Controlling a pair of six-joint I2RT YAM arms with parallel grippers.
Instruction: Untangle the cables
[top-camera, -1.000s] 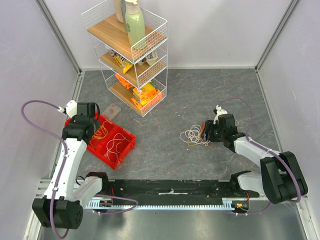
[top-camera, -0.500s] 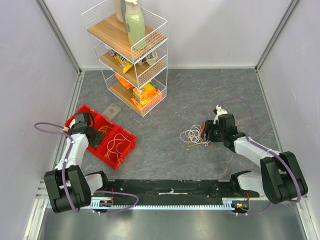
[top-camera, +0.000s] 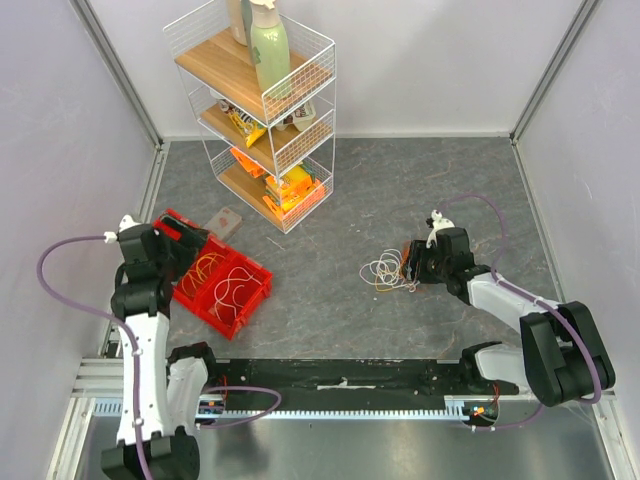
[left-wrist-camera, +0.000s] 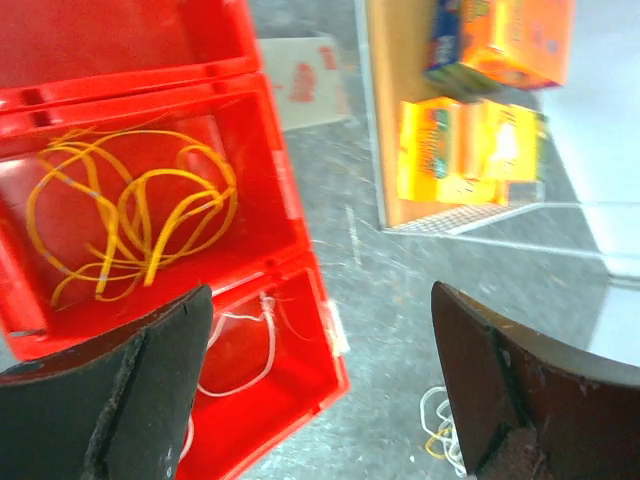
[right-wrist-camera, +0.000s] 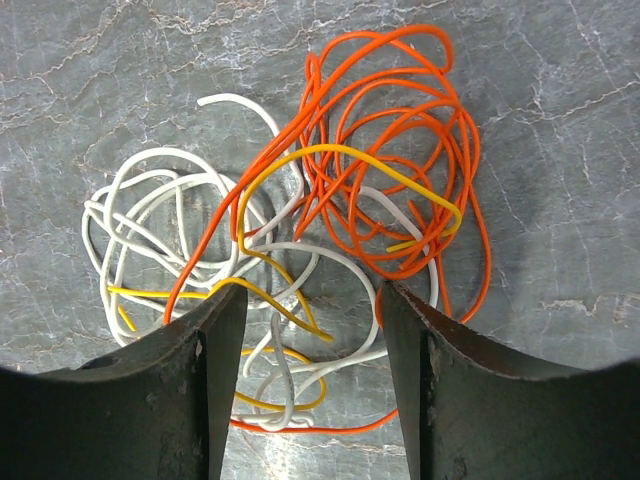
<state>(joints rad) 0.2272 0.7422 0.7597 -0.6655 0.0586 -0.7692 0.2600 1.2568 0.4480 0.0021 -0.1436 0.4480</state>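
Note:
The cables (right-wrist-camera: 300, 230), thin orange, yellow and white wires, lie in a loose tangle on the grey table (top-camera: 385, 272). My right gripper (right-wrist-camera: 310, 370) is open and low over the tangle's near edge. White and yellow strands lie between its fingers (right-wrist-camera: 190, 390), and none is pinched. My left gripper (left-wrist-camera: 320, 400) is wide open and holds nothing, hovering above a red bin (left-wrist-camera: 290, 200). One compartment of the bin holds a coil of yellow wire (left-wrist-camera: 130, 215). Another holds a white wire (left-wrist-camera: 240, 350). From above, the left gripper (top-camera: 185, 250) is over the bin's far end.
A white wire shelf rack (top-camera: 265, 110) with a bottle and snack packets stands at the back. A small flat packet (top-camera: 225, 222) lies on the table between the rack and the red bin (top-camera: 262, 275). Pale walls enclose the table on three sides.
The left arm dipped down into the red bin and rose back up over it, and its jaws went from shut to wide open. The right arm and the tangle stayed still.

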